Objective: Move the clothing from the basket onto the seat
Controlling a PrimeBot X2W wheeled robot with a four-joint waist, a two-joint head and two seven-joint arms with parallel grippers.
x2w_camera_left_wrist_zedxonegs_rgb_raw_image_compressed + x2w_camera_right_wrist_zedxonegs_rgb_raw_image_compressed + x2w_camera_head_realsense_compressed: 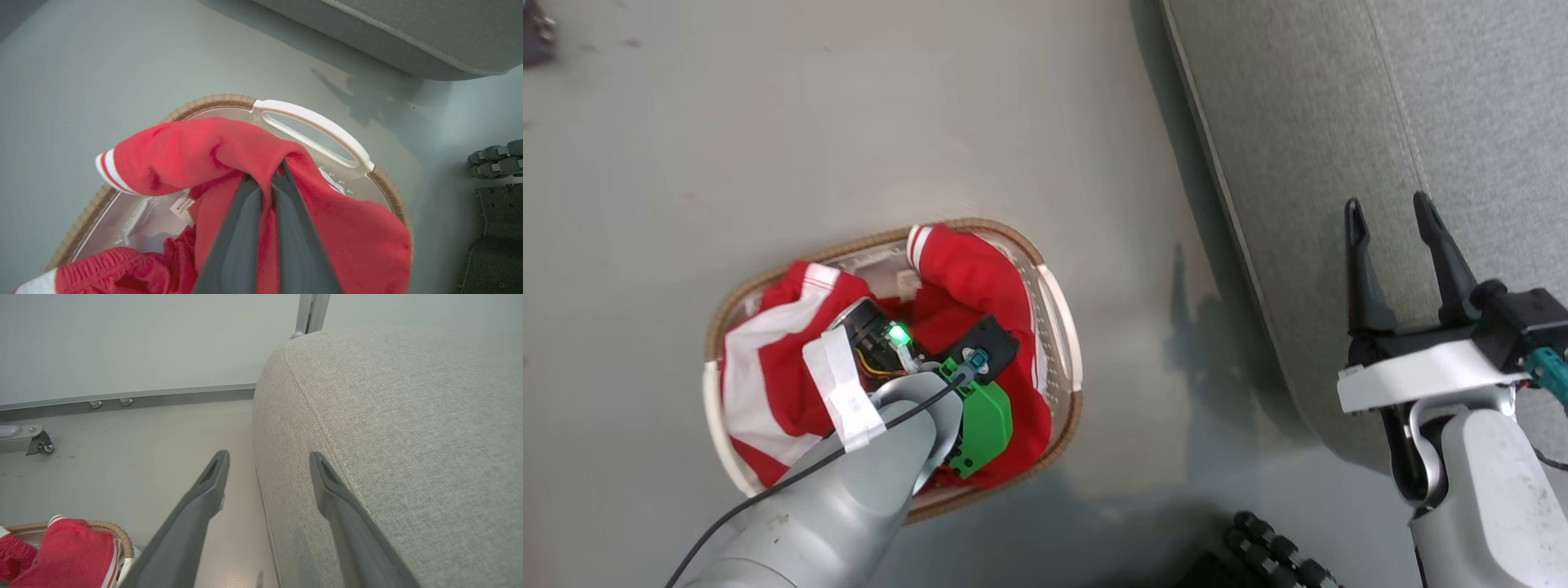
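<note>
The red clothing with white trim fills the oval white basket, which stands on the floor left of the seat. My left arm reaches down into the basket. In the left wrist view my left gripper is shut on a fold of the red clothing, whose white-striped cuff hangs to the left above the basket. My right gripper stands open with nothing between its fingers, over the edge of the grey seat. The right wrist view shows that gripper against the seat's rounded corner, with the clothing at lower left.
Grey floor surrounds the basket. A dark base with black ribbed parts lies at the bottom edge between basket and seat. A metal rail with a caster stands on the floor beyond the basket, far left of the seat.
</note>
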